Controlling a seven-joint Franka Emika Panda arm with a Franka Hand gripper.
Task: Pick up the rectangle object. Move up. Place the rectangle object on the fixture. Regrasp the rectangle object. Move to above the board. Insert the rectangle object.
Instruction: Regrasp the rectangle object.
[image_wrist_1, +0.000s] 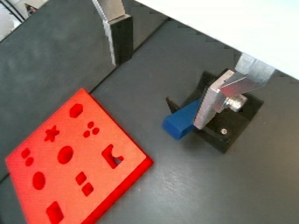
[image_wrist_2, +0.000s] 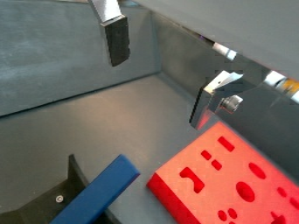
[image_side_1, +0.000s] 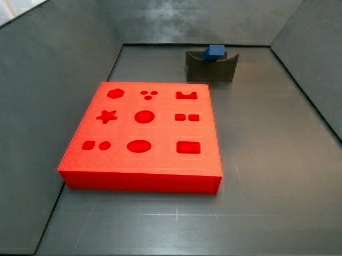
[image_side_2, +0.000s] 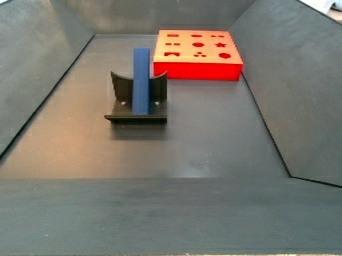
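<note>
Blue bar (image_side_2: 140, 78) rests in the fixture (image_side_2: 136, 112), lying in the notch at its top and sticking out past it at its upper end only; in a side view its near end rises toward the camera, so it looks tilted rather than level. In a side view (image_side_1: 213, 50) only its square end face shows above the dark holder (image_side_1: 211, 67), which stands on the grey floor close to the back wall. The red board (image_side_1: 144, 140) lies flat on the floor, well apart from the fixture, with its star, circles, hexagon, squares and rounded slot facing up; none of the holes has anything in it. The gripper (image_wrist_1: 170, 52) is above the scene and does not appear in either side view. In both wrist views its two silver fingers (image_wrist_1: 118, 31) with dark pads are spread wide, with nothing between them but open floor. In a wrist view the bar (image_wrist_1: 183, 119) and the fixture (image_wrist_1: 228, 127) sit partly behind one finger (image_wrist_1: 216, 99), lower down and untouched by it, while the board (image_wrist_1: 76, 157) lies off to the side. In a wrist view (image_wrist_2: 107, 191) the bar's end pokes out beside the board's edge (image_wrist_2: 228, 179), apart from it.
</note>
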